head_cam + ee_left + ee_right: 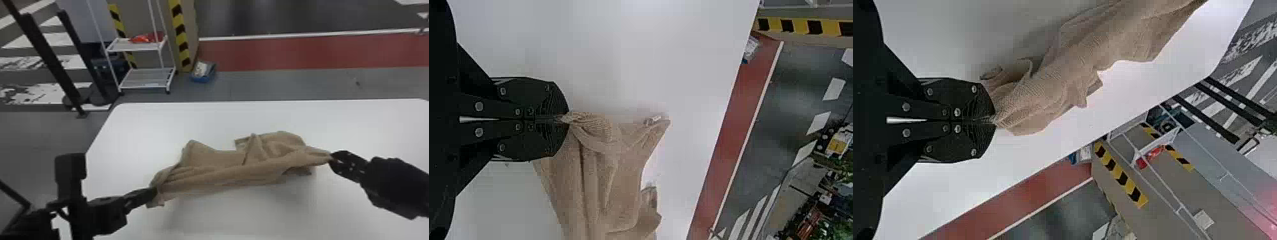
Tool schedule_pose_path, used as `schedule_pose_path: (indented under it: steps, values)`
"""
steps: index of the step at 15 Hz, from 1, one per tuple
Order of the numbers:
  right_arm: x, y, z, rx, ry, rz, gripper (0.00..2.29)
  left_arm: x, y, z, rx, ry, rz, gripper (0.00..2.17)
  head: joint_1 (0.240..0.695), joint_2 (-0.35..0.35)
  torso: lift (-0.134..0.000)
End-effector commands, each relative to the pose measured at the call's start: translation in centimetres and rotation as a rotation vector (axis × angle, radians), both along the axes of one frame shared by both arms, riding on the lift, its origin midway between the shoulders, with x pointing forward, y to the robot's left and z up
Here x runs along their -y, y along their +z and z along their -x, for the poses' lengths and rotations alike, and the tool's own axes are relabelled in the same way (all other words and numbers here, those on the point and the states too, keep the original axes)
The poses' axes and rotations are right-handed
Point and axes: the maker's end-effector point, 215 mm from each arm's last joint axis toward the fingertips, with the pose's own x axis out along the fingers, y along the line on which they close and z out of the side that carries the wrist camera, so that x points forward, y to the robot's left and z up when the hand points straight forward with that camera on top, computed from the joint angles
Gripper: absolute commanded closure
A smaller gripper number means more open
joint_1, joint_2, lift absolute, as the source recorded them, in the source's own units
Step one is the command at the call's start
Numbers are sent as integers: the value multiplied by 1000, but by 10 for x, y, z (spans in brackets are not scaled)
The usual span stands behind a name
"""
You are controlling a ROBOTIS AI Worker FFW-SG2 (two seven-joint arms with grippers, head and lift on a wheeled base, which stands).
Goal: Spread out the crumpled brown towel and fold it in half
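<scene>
In the head view, the brown towel (pixel 229 166) is bunched up and pulled long above the white table (pixel 153 124), though some of it may be touching the top, with the left gripper (pixel 154 192) pinching one end and the right gripper (pixel 332 158) pinching the other. In the left wrist view, two black fingers (pixel 551 102) squeeze a towel corner tight. In the right wrist view, the fingers (pixel 978 102) nip the towel's tip, and its folds spread away.

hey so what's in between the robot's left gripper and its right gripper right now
The brown towel: in the head view it runs in loose folds from the left gripper to the right gripper, over the white table.
</scene>
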Motion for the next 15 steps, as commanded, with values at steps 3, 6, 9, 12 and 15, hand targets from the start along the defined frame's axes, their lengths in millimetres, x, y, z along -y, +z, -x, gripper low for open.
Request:
schedule_pose_path:
  steps: [3, 6, 9, 12, 15]
  values:
    - [36, 33, -7, 69, -35, 55, 1467, -19, 10, -9, 6, 48, 8, 1899, 695, 113, -125]
    - [17, 20, -24, 20, -102, 8, 326, -13, 7, -8, 0, 37, 13, 1899, 695, 105, -125]
    - [21, -15, -31, -70, -189, -46, 36, -8, -1, -9, -18, 31, 13, 1899, 695, 111, -125]
    - [35, -21, -7, -123, -154, -23, 275, -11, -7, -11, -29, 39, 19, 1899, 695, 107, -125]
    - [43, -44, 2, -179, -153, -14, 410, -10, -6, -10, -27, 34, 24, 1899, 695, 90, -125]
